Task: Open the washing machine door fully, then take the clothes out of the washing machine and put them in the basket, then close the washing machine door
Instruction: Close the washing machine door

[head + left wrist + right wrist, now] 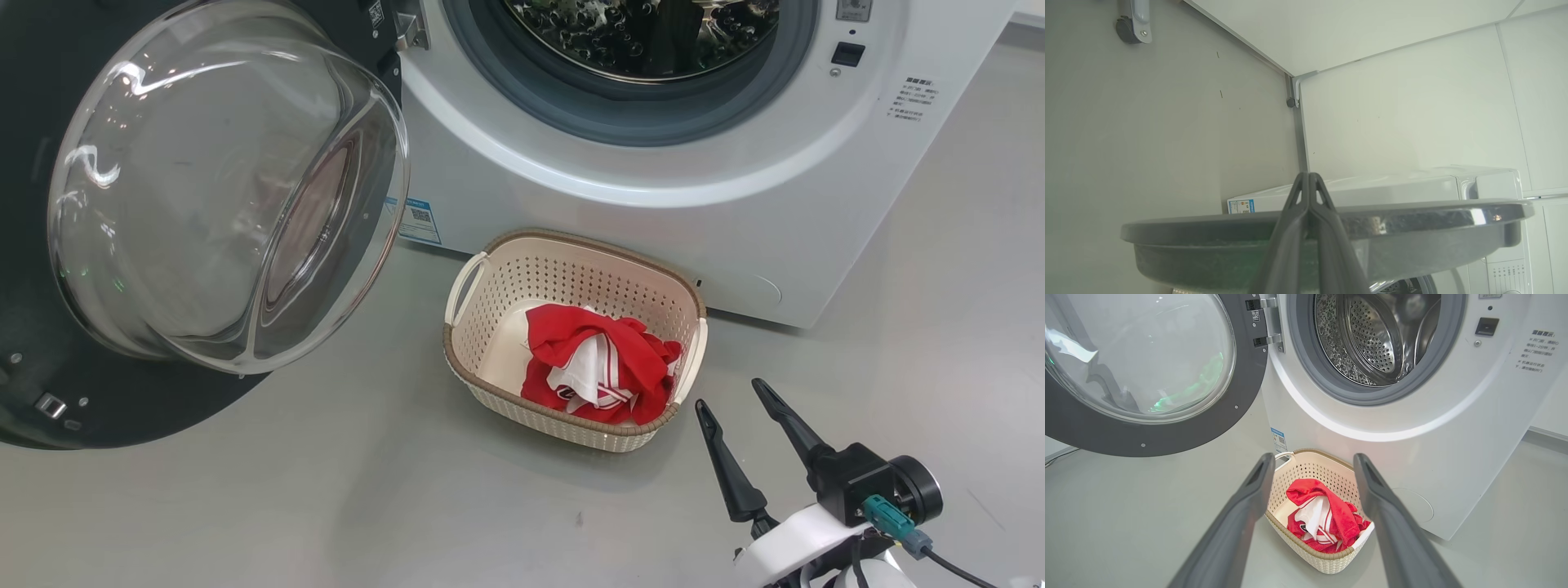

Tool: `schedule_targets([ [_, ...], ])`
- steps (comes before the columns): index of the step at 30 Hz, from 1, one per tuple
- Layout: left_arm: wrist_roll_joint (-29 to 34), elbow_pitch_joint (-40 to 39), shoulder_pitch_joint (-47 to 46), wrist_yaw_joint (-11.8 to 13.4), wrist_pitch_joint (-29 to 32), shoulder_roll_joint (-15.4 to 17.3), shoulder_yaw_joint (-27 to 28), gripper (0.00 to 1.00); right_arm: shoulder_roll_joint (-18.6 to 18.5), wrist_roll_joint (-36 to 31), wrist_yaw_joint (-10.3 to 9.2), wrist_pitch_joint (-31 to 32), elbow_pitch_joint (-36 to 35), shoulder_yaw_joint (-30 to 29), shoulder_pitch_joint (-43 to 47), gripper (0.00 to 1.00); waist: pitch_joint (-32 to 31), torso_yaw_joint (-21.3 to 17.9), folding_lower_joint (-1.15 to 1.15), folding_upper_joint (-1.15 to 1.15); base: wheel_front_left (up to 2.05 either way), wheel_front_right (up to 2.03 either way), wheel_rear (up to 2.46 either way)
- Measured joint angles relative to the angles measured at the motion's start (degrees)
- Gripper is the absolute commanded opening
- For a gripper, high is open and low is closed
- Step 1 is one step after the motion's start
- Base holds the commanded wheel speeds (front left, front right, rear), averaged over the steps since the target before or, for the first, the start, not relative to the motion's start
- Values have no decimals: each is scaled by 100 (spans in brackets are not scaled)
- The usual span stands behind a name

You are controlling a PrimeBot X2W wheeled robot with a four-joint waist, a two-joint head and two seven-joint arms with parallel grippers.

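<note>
With clothes (600,367) laid in the basket (571,278), the door (220,188) at ten o'clock is judged due a push shut. The left tool (1309,179) is held together, the right tool (728,394) apart.

Red clothes (1340,512) in basket (1312,470)

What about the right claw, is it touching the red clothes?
Apart. In the head view the right gripper stands open outside the basket, whose rim lies between it and the clothes.
</note>
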Motion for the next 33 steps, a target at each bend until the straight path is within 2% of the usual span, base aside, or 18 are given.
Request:
schedule_targets([
  [5,-40,32,-18,-21,169,24,-15,0,-22,0,7,8,-5,-2,-8,100,20,15,0,0,0,0,0],
  [19,-559,131,58,-598,894,-15,33,0,-49,0,8,18,-27,-7,-61,100,40,104,0,0,0,0,0],
  [33,-1059,-94,357,-1070,1844,-254,-85,0,-108,0,8,33,-55,-9,-66,100,47,134,0,0,0,0,0],
])
